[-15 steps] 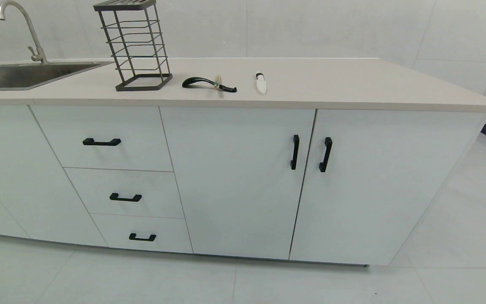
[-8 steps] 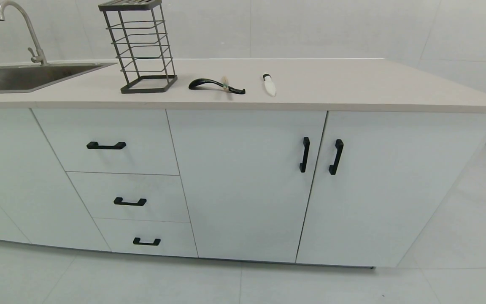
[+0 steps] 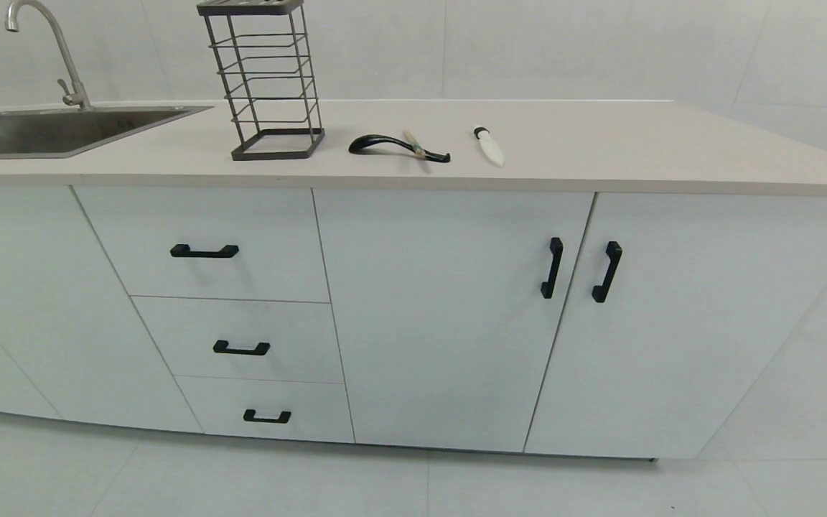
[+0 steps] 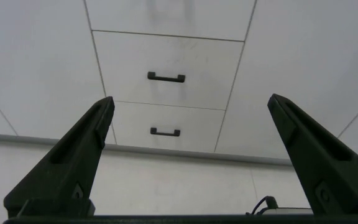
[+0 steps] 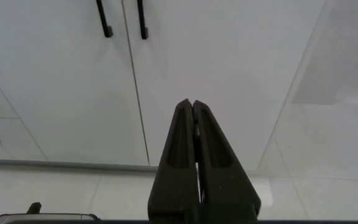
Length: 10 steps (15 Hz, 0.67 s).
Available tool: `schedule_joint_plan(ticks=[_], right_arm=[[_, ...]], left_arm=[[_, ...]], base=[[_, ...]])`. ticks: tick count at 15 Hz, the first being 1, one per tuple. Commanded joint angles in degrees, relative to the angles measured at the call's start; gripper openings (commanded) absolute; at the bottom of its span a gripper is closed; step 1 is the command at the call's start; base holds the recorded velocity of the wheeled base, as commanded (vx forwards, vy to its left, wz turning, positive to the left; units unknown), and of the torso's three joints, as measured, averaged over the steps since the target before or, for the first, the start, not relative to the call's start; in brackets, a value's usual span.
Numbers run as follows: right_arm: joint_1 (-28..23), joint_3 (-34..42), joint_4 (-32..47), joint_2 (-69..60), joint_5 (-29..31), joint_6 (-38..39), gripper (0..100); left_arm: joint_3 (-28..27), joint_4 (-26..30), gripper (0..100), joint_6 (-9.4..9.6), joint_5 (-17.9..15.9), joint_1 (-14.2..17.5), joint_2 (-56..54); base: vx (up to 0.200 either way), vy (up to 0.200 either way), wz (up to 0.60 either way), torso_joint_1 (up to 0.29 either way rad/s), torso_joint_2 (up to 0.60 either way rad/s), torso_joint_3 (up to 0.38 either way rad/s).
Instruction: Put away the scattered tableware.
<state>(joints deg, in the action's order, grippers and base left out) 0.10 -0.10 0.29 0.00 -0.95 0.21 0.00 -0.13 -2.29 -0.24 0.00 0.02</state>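
Tableware (image 3: 393, 142) is all on the tabletop (image 3: 600, 147), which is pale, matte and square-edged. Our landmark is the wire rack (image 3: 270, 79): dark metal, tall, boxy, open bars, standing upright.

Just beside the rack, on the side away from the sink (image 3: 62, 131), we see a black ladle (image 3: 367, 143). It is glossy with a curved handle, and its bowl end is nearest the rack. A thin wooden stick (image 3: 413, 144) lies across the ladle's handle, touching it; we can't tell what it is. Farther from the rack, near the ladle but apart from it, is a white knife (image 3: 490, 147), small and smooth with a black end. The sink is brushed steel, with a curved faucet (image 3: 64, 57).

The left claw (image 4: 190, 99) has black wedge-shaped fingers spread wide with nothing between them. It faces the flat white drawers (image 4: 166, 68) under the rack. The right claw (image 5: 192, 106) has its fingers pressed together and grips nothing. It faces the white doors (image 5: 216, 62) with black bar handles, past the knife from the rack. Both claws sit lower than the tabletop, well apart from the ladle, stick and knife.
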Motion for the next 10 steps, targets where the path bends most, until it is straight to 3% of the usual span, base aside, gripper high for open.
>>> schedule_joint_plan(ticks=[1,5,8,10], right_arm=[[-0.01,0.01,-0.03,0.09,0.25,-0.03,0],[-0.01,0.01,0.06,0.09,0.16,-0.03,0],[-0.01,0.01,0.06,0.0,0.16,0.06,0],[-0.01,0.01,0.06,0.0,0.16,0.06,0]], left_arm=[[0.0,-0.04,100,0.09,-0.02,0.0,-0.02],[0.0,0.13,100,2.03,-0.55,0.0,-0.02],[0.0,0.13,100,2.82,-0.72,-0.09,-0.02],[0.0,0.13,100,1.41,-0.28,0.0,-0.02]], base=[[0.0,0.0,0.6,0.002,0.0,0.007],[0.0,0.0,0.6,0.004,0.0,0.002],[0.0,0.0,0.0,0.0,0.0,0.0],[0.1,0.0,0.0,0.001,0.0,-0.001]])
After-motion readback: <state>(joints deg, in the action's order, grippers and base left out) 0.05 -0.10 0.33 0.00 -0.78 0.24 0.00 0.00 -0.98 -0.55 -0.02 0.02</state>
